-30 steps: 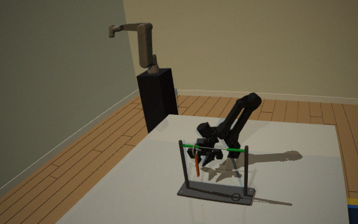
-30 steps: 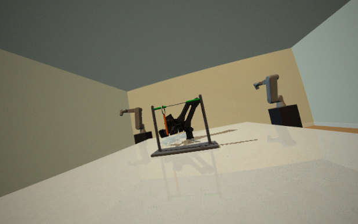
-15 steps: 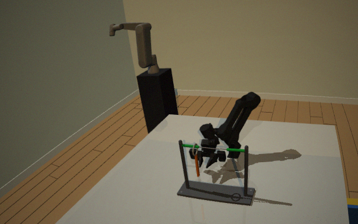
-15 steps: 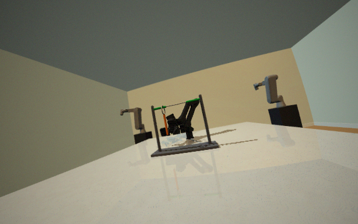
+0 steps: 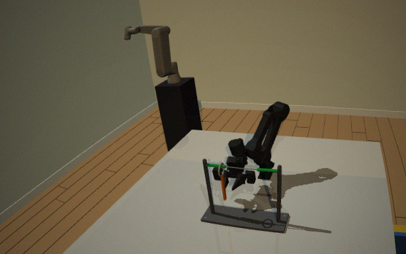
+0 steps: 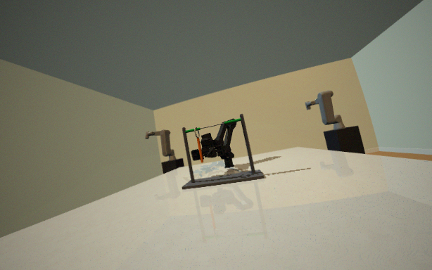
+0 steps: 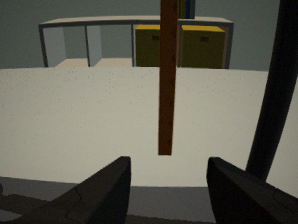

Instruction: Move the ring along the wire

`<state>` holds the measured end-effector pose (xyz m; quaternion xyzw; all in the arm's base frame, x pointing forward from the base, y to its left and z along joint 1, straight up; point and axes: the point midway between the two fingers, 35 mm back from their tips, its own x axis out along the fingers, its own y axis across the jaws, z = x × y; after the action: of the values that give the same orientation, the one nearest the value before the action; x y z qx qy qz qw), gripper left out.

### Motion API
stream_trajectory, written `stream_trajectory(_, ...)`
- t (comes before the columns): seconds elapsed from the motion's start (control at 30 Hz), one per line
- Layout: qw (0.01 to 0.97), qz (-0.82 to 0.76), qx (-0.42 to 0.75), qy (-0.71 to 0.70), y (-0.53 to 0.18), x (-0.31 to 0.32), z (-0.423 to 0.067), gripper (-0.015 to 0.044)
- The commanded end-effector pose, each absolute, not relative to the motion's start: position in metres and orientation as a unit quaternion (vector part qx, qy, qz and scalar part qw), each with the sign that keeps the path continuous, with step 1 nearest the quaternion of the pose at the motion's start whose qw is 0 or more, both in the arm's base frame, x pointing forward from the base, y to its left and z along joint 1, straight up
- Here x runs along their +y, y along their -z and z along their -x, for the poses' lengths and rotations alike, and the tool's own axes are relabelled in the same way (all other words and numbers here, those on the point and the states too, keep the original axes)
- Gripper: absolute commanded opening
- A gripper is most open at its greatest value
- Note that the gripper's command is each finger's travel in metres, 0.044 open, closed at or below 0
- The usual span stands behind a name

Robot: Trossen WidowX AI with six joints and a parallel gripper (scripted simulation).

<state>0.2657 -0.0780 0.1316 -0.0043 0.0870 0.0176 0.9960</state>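
Ring: hangs on the green part of the wire beside the near-left post; the wire passes through it.
Handle: orange, hanging straight down below the ring, free of contact.
Grey wire: thin middle span, not yet crossed by the ring.
Far green part: the goal, next to the other post; unoccupied.
Gripper: partly open and holding nothing; in the wrist view the handle stands ahead, lined up with the gap between the fingers.
Worktop: carries the frame's base.
Progress: approach only; grasp, traverse, release and retreat all remain, by judgement.
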Motion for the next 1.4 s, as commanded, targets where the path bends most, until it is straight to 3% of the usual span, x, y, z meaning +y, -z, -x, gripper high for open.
stream_trajectory(0.0, 0.997, 0.005, 0.082, -0.014, -0.136, -0.079, -0.270, 0.0160)
stream_trajectory(1.37, 0.997, 0.005, 0.080, -0.014, -0.129, -0.079, -0.329, 0.0160)
